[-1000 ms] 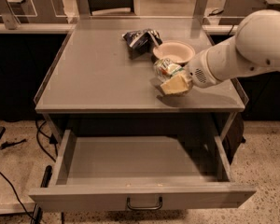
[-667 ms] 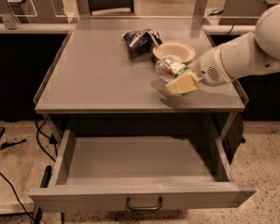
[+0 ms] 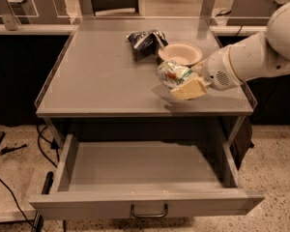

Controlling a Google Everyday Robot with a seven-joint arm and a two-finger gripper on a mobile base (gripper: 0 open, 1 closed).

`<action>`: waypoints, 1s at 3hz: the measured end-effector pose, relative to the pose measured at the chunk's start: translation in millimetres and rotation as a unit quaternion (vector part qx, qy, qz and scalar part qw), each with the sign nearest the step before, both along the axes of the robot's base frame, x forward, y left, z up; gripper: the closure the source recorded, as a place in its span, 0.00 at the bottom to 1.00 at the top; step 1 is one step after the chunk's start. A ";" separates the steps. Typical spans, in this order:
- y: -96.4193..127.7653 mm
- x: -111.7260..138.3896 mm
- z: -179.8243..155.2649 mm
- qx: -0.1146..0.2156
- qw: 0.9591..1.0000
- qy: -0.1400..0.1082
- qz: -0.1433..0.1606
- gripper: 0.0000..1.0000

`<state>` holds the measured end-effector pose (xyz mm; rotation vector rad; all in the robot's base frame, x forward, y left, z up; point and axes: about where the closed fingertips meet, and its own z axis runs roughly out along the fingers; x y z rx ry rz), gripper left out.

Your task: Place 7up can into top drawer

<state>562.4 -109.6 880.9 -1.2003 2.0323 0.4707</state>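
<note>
One can is all I carry: my pincer (image 3: 183, 83) is clenched on the 7up can (image 3: 171, 72), its pale fingers (image 3: 189, 88) wrapped under and beside the can's right half. The can is tilted, its green and red markings towards the camera. It sits over the front right part of the table (image 3: 96, 76), with a shadow on the grey top just below and left of it. My arm (image 3: 246, 62) comes in from the right edge.

Compared with a second ago, little differs. The can is in the same grip and at about the same spot over the table, and my arm shows slightly less bulk at the right of the view.

Just behind the can is the round beige bowl (image 3: 180, 53); whether the can touches its rim I cannot tell. Farther back and left of the bowl lies the dark snack bag (image 3: 145, 40), where it was before.

Below the table's front edge the top drawer (image 3: 145, 166) is pulled fully out, as earlier. The dark bar handle (image 3: 149, 211) is at the centre of its front panel. The can is well apart from the drawer.
</note>
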 end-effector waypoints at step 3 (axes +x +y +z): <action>-34.8 -78.7 31.7 0.027 0.982 -0.030 0.182 1.00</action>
